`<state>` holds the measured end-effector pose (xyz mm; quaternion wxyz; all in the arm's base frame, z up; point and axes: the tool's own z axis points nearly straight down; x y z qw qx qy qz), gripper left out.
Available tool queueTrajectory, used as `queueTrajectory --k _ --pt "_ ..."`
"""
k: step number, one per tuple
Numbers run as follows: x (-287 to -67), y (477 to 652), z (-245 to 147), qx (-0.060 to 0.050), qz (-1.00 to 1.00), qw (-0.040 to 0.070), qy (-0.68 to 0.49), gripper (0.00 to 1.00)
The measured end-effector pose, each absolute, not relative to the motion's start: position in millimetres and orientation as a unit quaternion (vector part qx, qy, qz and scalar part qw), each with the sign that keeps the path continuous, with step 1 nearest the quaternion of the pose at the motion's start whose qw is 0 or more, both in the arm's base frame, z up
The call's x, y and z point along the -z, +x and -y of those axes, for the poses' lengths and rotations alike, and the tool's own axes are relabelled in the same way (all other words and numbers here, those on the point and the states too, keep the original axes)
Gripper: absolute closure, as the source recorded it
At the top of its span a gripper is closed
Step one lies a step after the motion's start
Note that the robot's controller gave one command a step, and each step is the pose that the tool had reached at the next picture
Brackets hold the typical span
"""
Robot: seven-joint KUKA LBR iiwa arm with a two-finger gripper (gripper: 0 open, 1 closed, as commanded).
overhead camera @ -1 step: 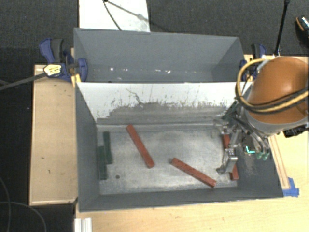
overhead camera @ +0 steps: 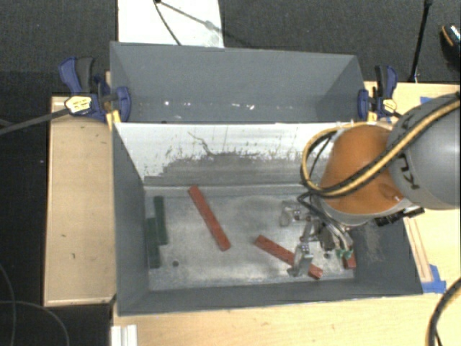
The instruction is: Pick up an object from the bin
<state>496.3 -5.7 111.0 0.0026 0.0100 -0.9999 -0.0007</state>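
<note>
Presently the claw hangs low in the near right part of the grey metal bin, under the orange wrist cover of the arm. I cannot tell whether it is open or closed, and I see nothing that is clearly gripped by it.

The nearest thing is a short red-brown flat bar. It lies flat on the bin floor, slanted, and its right end reaches just beside the claw or touches it; which of the two I cannot say. A small red fragment lies just to the near right of the claw.

Further left there is a longer red-brown flat bar, also slanted, well apart from the claw. Against the left wall lie dark green narrow bars.

I judge the short bar to be stiff and light, probably wood or plastic, and not fragile. Its faces look smooth, so it may slip if it is pinched weakly. Because it lies flat, the best hold is across its narrow width, on the two long edges. A hold near the middle would keep it level. A hold at the right end, where the claw is now, is possible, but the bar may tilt down or turn when it is lifted. The small fragment close by could be caught together with it.
</note>
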Motion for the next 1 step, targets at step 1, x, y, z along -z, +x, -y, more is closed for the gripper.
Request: queueTrajectory --k 1 --pt "-68.5 509.4 0.2 0.001 0.999 0.002 -0.037 0.00"
